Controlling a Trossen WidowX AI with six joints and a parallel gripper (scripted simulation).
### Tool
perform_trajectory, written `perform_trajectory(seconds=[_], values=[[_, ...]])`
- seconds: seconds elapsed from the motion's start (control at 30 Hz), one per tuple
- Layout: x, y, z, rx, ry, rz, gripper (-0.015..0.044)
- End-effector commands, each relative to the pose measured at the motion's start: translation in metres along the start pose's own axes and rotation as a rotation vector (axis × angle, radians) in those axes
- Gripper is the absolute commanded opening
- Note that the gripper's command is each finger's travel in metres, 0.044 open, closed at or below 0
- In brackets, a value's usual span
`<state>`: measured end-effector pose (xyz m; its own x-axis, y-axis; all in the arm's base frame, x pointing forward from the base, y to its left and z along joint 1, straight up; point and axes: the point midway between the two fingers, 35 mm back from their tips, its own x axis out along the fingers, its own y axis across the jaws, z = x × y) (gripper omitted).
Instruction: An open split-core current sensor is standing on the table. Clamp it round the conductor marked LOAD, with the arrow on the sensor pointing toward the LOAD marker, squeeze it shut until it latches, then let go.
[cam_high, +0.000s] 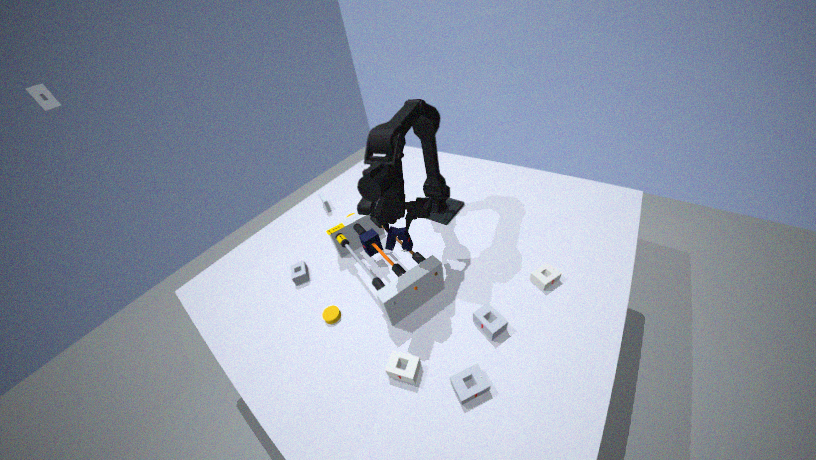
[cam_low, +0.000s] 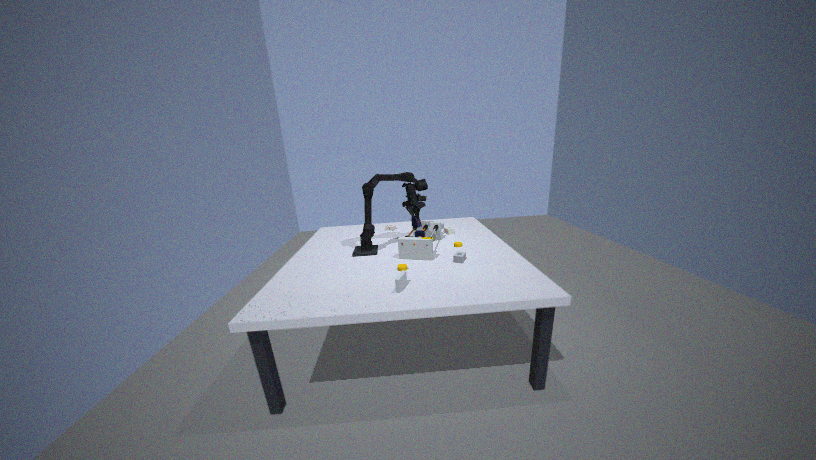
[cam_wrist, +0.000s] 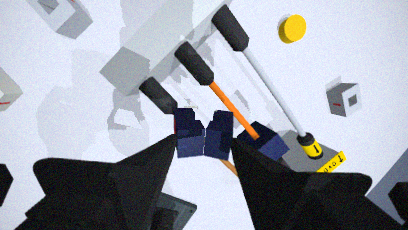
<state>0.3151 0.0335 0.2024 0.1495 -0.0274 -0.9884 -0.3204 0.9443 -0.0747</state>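
Note:
My gripper (cam_high: 398, 225) (cam_wrist: 204, 140) is shut on the open dark blue split-core sensor (cam_high: 400, 233) (cam_low: 416, 221) (cam_wrist: 190, 143). Its two halves stand side by side between the fingers, a narrow gap between them. A bit of red shows at its left edge in the wrist view; the arrow cannot be read. The sensor hangs above the brown conductor (cam_wrist: 228, 166). The yellow LOAD marker (cam_high: 335, 229) (cam_wrist: 332, 162) is on the far end block, beside the white conductor (cam_high: 360, 262) (cam_wrist: 275, 90) with a yellow band. The sensor is clear of the white conductor.
Another dark blue block (cam_high: 370, 241) (cam_wrist: 264, 143) sits round the middle, orange conductor (cam_high: 382, 255) (cam_wrist: 232, 108). A tall grey end block (cam_high: 414, 290) carries the conductors' near ends. A yellow disc (cam_high: 331, 314) (cam_wrist: 293, 28), a small grey block (cam_high: 301, 276) and several pale hollow blocks stand around.

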Motion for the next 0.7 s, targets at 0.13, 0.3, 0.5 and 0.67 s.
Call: perform_trajectory(seconds=[0.13, 0.3, 0.5, 0.67], values=[[0.002, -0.009, 0.010, 0.321, -0.020, -0.015, 0.0000], [0.003, -0.014, 0.015, 0.505, -0.031, -0.019, 0.0000], [0.005, -0.021, 0.021, 0.727, -0.046, -0.022, 0.0000], [0.006, -0.026, 0.025, 0.911, -0.059, -0.022, 0.0000]])
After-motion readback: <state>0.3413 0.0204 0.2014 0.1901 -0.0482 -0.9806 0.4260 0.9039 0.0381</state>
